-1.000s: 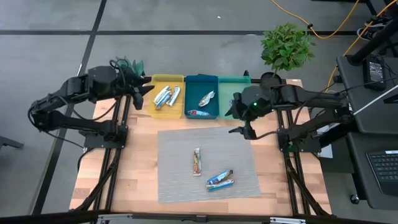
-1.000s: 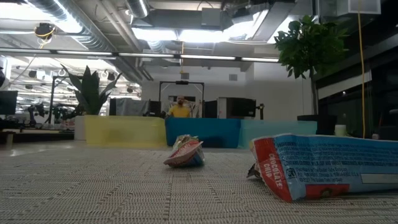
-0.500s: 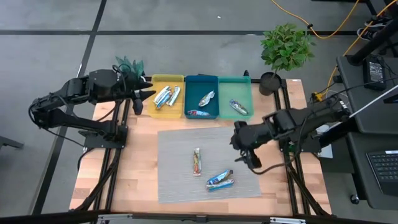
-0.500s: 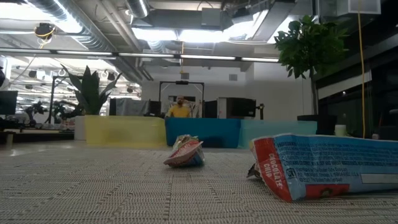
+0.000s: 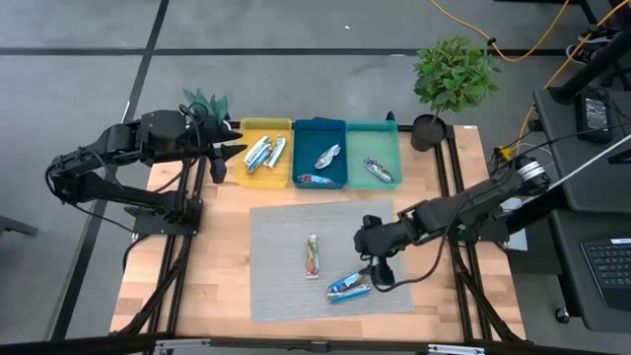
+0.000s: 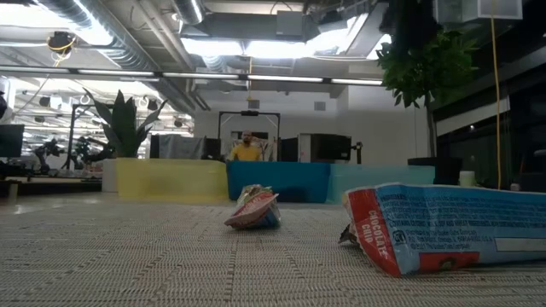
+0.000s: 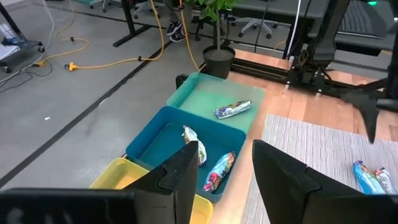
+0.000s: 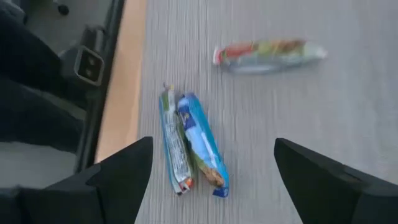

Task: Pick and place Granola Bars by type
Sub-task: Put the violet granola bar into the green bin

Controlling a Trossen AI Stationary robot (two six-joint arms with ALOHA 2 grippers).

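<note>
Bars of the blue type lie paired on the mat, with the right tool just beside them, fully open and empty for pickup; left tool, part-open and empty, waits beside the yellow tray.

Bright overhead light; right-wrist view blurred.

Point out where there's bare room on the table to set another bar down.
Most of the grey mat is bare: the strip on its left, beside the red-orange bar, and its edge nearest the trays. The teal tray holds one bar, so it has space. It is crowded at the mat's corner where the two blue bars lie under the open right claw.
</note>
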